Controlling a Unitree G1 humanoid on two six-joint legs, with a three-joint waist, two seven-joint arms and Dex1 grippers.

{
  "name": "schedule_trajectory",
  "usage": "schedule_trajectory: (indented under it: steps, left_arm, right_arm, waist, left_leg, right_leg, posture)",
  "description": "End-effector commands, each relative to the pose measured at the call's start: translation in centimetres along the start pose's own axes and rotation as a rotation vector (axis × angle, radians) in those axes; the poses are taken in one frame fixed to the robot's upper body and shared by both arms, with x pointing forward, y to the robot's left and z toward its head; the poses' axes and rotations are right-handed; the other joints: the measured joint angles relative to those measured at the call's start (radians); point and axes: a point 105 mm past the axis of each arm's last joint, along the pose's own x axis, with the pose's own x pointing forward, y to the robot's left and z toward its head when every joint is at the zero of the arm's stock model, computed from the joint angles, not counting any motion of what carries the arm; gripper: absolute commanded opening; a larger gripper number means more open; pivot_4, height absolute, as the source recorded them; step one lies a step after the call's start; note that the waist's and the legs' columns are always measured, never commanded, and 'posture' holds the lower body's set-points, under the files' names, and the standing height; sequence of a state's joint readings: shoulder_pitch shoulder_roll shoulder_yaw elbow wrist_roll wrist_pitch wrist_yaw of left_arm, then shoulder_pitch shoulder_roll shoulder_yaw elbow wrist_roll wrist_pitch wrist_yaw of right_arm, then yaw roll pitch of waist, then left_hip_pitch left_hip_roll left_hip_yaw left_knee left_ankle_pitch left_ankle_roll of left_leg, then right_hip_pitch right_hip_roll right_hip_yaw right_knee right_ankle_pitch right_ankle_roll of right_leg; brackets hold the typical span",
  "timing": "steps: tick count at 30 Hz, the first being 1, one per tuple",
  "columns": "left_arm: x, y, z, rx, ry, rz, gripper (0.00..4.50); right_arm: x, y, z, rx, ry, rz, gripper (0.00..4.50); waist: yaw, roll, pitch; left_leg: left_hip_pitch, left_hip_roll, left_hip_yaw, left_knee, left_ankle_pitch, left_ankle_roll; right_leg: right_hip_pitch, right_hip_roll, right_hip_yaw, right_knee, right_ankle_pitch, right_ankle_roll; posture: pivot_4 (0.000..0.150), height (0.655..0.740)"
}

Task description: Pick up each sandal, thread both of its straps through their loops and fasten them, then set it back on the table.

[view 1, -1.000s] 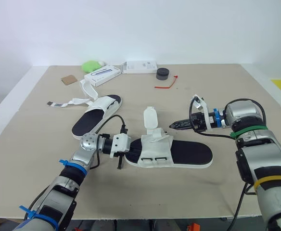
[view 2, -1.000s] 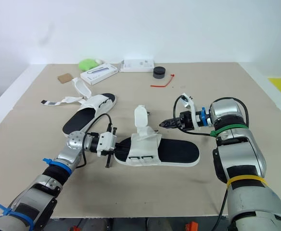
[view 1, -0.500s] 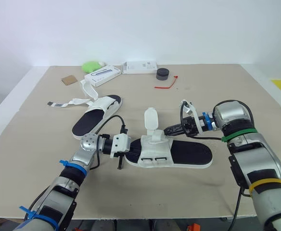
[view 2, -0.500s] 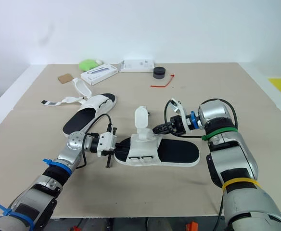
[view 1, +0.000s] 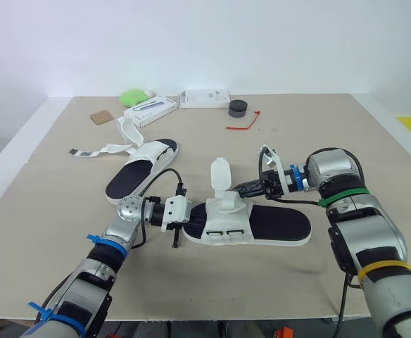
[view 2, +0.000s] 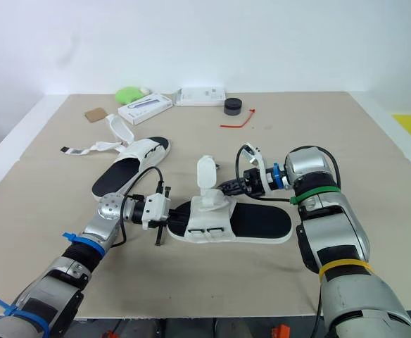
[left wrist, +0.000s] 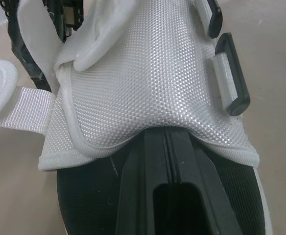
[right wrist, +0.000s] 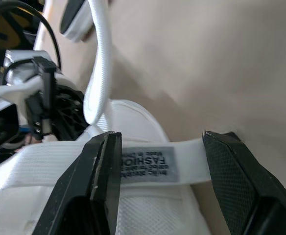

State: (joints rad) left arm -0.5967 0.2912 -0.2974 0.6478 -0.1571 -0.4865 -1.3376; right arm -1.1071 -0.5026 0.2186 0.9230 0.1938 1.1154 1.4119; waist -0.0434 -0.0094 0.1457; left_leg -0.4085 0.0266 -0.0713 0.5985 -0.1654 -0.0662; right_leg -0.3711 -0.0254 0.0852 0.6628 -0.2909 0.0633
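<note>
The near sandal (view 1: pixel 279 225) lies flat on the table (view 1: pixel 318 141), in front of the robot and between its two arms, its white upper (view 1: pixel 223 218) toward the robot's left. One of its straps (view 1: pixel 220 172) stands upright above the upper, unfastened. The left tool (view 1: pixel 190 222) reaches in low from the left end of this sandal; in the left wrist view its fingers (left wrist: pixel 148 181) lie pressed together on the black insole, their tips at the edge of the white mesh upper, with two black loops (left wrist: pixel 231 73) along the upper's side nearest the robot. The right tool (view 1: pixel 246 189) comes in from the robot's right, just beside the upright strap and above the insole. In the right wrist view its fingers (right wrist: pixel 101 181) stand apart, and a white strap with a sewn label (right wrist: pixel 187 166) lies across the gap between them, reaching from one finger to the other without being pinched flat. The second sandal (view 1: pixel 138 172) rests farther back on the robot's left, well apart from both tools, with a loose strap (view 1: pixel 93 151) trailing over the table. Along the far edge sit a green object (view 1: pixel 134 96), a white box (view 1: pixel 149 110), a flat white package (view 1: pixel 205 97), a black round cap (view 1: pixel 238 108), a red tie (view 1: pixel 244 124) and a brown card (view 1: pixel 100 117).
</note>
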Motion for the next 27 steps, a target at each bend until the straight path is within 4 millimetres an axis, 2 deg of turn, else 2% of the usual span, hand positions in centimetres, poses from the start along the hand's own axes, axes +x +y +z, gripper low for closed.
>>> schedule_trajectory:
  steps: [1,6,11,22,27]
  left_arm:
    - [0.2,-4.3,-4.7,-0.184,0.159,-0.11,0.0]
    - [0.1,-4.3,-4.7,-0.184,0.161,-0.113,0.0]
    - [0.2,-4.3,-4.8,-0.183,0.161,-0.113,0.0]
    - [0.3,-4.0,-4.7,-0.179,0.159,-0.101,0.0]
    - [0.1,-4.0,-4.8,-0.182,0.163,-0.095,0.0]
  right_arm:
    - [-0.4,0.7,0.4,-0.013,-0.03,0.042,2.86]
    - [-2.5,0.2,1.2,-0.018,-0.084,-0.01,2.86]
    - [-3.1,-0.3,1.0,-0.019,-0.075,-0.041,2.86]
    - [-1.6,-1.3,-1.2,0.023,0.01,-0.046,2.86]
    - [-1.3,-1.3,-1.0,0.026,0.002,-0.039,2.86]
  waist:
    - [0.0,0.0,0.0]
    - [0.0,0.0,0.0]
    - [0.0,0.0,0.0]
    - [0.0,0.0,0.0]
    - [0.0,0.0,0.0]
  left_leg:
    - [0.0,0.0,0.0,0.0,0.0,0.0]
    - [0.0,0.0,0.0,0.0,0.0,0.0]
    - [0.0,0.0,0.0,0.0,0.0,0.0]
    - [0.0,0.0,0.0,0.0,0.0,0.0]
    - [0.0,0.0,0.0,0.0,0.0,0.0]
  right_leg:
    - [0.0,0.0,0.0,0.0,0.0,0.0]
    - [0.0,0.0,0.0,0.0,0.0,0.0]
    - [0.0,0.0,0.0,0.0,0.0,0.0]
    - [0.0,0.0,0.0,0.0,0.0,0.0]
    - [0.0,0.0,0.0,0.0,0.0,0.0]
  posture:
    - [0.15,0.74]
    - [0.15,0.74]
    - [0.15,0.74]
    - [0.15,0.74]
    - [0.15,0.74]
